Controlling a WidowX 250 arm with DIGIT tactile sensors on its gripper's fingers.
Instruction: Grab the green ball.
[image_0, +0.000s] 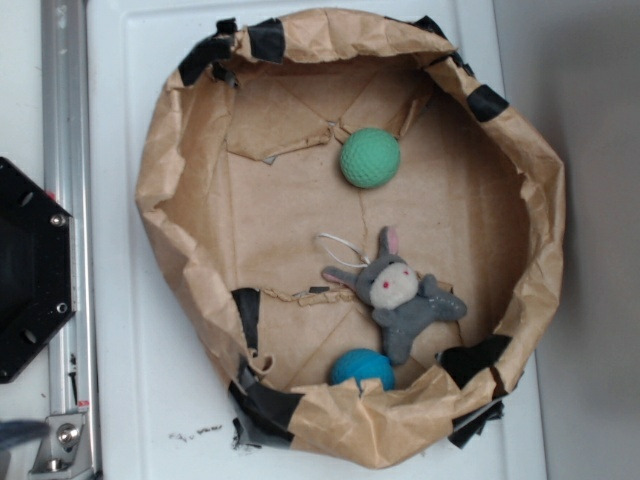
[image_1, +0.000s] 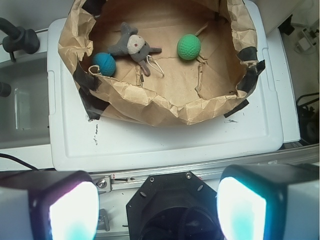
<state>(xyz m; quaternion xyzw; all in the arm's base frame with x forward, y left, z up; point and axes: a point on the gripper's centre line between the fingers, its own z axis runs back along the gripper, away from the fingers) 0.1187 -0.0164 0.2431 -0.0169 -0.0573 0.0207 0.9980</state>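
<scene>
The green ball (image_0: 370, 157) (image_1: 189, 47), mint-green and dimpled, lies on the floor of a crumpled brown paper basket (image_0: 160, 170) (image_1: 165, 107), toward its back in the exterior view. My gripper (image_1: 157, 212) shows only in the wrist view. It is open, its two glowing pads (image_1: 72, 212) wide apart with nothing between them. It hangs high over the black robot base (image_1: 165, 200), well short of the basket and far from the ball.
A grey plush bunny (image_0: 400, 297) (image_1: 131, 45) and a smaller blue-teal ball (image_0: 362, 367) (image_1: 104, 63) also lie in the basket. The basket stands on a white lid (image_0: 130, 400) (image_1: 150, 145). A metal rail (image_0: 62, 200) and the base (image_0: 30, 270) border it.
</scene>
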